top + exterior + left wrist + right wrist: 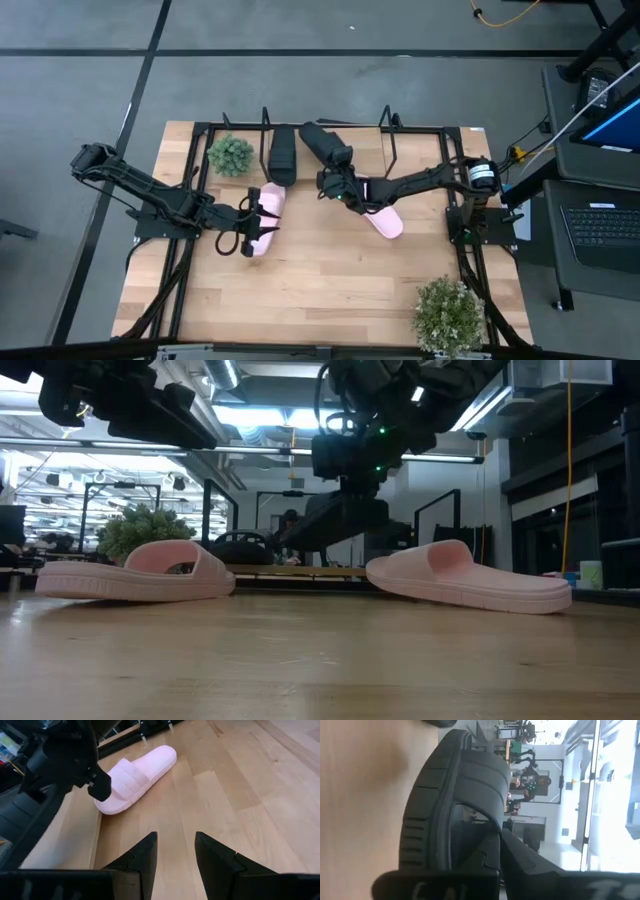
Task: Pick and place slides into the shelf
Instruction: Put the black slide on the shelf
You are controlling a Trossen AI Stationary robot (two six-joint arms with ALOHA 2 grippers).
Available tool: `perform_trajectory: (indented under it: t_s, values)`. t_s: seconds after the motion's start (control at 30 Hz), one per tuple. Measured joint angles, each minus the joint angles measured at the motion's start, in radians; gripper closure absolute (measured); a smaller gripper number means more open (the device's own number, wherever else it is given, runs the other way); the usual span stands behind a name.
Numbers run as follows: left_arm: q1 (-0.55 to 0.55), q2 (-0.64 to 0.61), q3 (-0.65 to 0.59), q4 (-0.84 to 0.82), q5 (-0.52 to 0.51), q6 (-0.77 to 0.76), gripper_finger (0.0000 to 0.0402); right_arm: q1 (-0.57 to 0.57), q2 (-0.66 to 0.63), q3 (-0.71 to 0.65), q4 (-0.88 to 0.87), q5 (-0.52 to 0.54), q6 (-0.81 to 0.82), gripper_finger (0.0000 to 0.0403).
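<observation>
High view, centre frame: my right gripper clenches a black slide (lifted) near the shelf; my left gripper, jaws parted, hovers over a pink slide.

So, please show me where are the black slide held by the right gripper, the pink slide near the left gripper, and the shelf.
held black slide (325, 145), high view, on its strap.
pink slide near the left gripper (266, 216), high view, on its strap.
shelf (388, 125), high view, on an upright rod.
</observation>
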State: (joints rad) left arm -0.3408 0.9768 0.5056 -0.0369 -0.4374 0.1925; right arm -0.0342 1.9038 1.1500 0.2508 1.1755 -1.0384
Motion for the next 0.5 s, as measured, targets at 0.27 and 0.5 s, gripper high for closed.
perform_trajectory:
  t_s: [0.27,0.5]
  values:
    - [0.0,0.0,0.0,0.0,0.0,0.0,0.0278,-0.03,0.002,0.0,0.002,-0.071,-0.013,0.0402]
    - [0.0,0.0,0.0,0.0,0.0,0.0,0.0278,-0.037,0.002,0.0,0.002,-0.105,-0.014,0.0402]
